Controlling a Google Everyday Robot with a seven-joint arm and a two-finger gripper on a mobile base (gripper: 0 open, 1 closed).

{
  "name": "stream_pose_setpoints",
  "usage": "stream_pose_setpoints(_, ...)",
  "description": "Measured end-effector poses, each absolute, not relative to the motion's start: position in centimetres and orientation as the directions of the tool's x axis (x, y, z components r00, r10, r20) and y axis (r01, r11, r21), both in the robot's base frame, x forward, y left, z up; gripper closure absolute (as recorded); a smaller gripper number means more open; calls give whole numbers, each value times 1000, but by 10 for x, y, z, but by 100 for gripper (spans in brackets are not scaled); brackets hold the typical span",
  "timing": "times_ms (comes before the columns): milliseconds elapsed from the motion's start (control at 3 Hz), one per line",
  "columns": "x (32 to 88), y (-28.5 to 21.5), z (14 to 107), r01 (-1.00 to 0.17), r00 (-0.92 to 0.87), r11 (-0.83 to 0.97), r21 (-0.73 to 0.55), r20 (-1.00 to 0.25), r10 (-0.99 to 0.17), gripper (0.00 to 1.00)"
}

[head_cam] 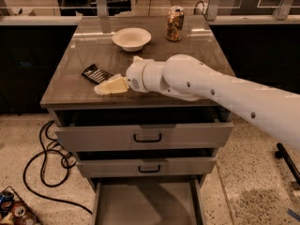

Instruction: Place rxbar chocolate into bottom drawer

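1. Grey-brown table point(65, 91) carries the flat black-wrapped rxbar chocolate point(95, 73) near its left edge.
2. We see the cream gripper point(110, 85) just beside that bar; whether it is open or closed we cannot tell.
3. Low down, the grey metal bottom drawer point(145, 204) stands open, its front cut off.

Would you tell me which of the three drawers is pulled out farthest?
The bottom drawer: its grey floor shows, unlike the top drawer and middle drawer. The hand is beside the rxbar chocolate.
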State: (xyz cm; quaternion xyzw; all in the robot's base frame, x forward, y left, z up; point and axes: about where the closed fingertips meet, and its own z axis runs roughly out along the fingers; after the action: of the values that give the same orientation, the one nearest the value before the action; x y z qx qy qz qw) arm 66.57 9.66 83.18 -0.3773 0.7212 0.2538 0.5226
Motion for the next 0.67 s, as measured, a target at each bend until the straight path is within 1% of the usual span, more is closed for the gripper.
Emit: stream_pose_setpoints(667, 676, 131, 851, -848, -87, 523, -83, -953, -292, 0)
